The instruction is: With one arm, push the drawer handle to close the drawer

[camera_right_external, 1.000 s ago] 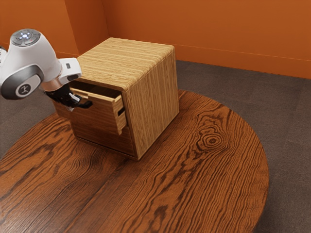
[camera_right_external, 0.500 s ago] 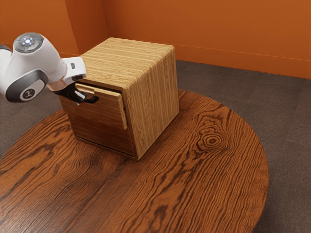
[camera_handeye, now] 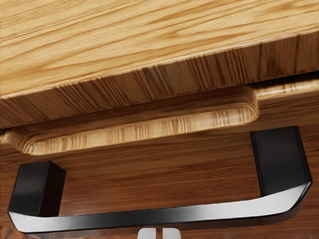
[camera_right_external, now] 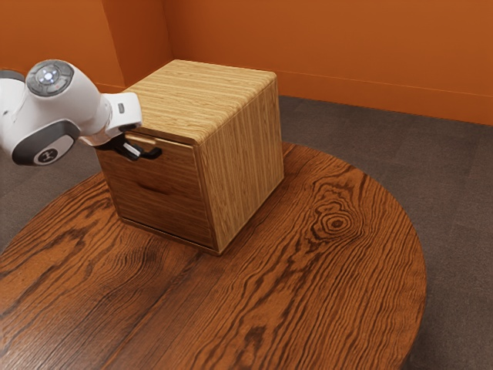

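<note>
Wall: plain, orange [camera_right_external: 347, 54], behind everything.
Floor: dark grey [camera_right_external: 454, 200], around the table.
Table: round, brown wood with bold dark grain [camera_right_external: 339, 285].
Cabinet: boxy, striped light-brown wood, rounded edges [camera_right_external: 245, 154], upright on the table.
Arm: white and grey, jointed [camera_right_external: 73, 108], entering from the exterior view's left, its hand at the cabinet's front.
Drawer: brown wooden front [camera_right_external: 173, 168] at the cabinet's upper front, in line or nearly so with the frame; a dark seam shows under part of the top edge in the wrist view.
Gripper: black, two-fingered [camera_right_external: 136, 152], in front of the drawer; fingers close together, a slim gap between the pale tips, nothing held.
Handle: glossy black angular bar on two posts [camera_handeye: 149, 217], on the drawer front, right by the fingertips; contact I cannot tell.
Notch: long, round-ended, pale-edged [camera_handeye: 144, 134], in the drawer's top edge, above the handle.
</note>
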Available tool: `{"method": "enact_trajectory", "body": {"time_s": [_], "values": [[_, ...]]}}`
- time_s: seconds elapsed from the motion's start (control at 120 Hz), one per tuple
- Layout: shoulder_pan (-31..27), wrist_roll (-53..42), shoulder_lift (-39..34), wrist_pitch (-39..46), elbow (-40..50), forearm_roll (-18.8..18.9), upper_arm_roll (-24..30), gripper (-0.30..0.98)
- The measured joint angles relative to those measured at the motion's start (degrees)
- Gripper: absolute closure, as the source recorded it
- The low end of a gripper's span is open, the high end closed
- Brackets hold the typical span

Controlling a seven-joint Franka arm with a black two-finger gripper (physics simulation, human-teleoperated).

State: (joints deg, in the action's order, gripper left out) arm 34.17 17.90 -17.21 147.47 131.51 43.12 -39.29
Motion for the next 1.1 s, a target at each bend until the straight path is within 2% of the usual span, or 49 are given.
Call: {"method": "enact_trajectory", "body": {"time_s": [0.15, 0.258, 0.333, 0.417, 0.55, 0.658, 0.8, 0.933, 1.1], "values": [[-0.1, 0.6, -0.2, 0.1, 0.6, 0.9, 0.0, 0.78], [-0.1, 0.9, -2.8, -3.4, 1.1, 0.4, 1.5, 0.79], [-0.1, 0.8, -4.4, -8.4, -1.4, -3.3, 4.0, 0.79], [-0.1, 0.5, -4.6, -16.5, -8.5, -7.6, 7.7, 0.79], [1.4, -0.9, -2.9, -29.5, -20.5, -13.9, 8.8, 0.78], [2.4, -2.7, -1.3, -38.0, -25.3, -17.5, 8.8, 0.54], [3.8, -4.4, -0.2, -45.9, -27.3, -19.4, 8.4, 0.28], [3.9, -5.6, -0.1, -49.6, -27.4, -20.0, 8.2, 0.15], [4.0, -6.8, 0.0, -51.9, -27.3, -20.2, 8.2, 0.07]]}}
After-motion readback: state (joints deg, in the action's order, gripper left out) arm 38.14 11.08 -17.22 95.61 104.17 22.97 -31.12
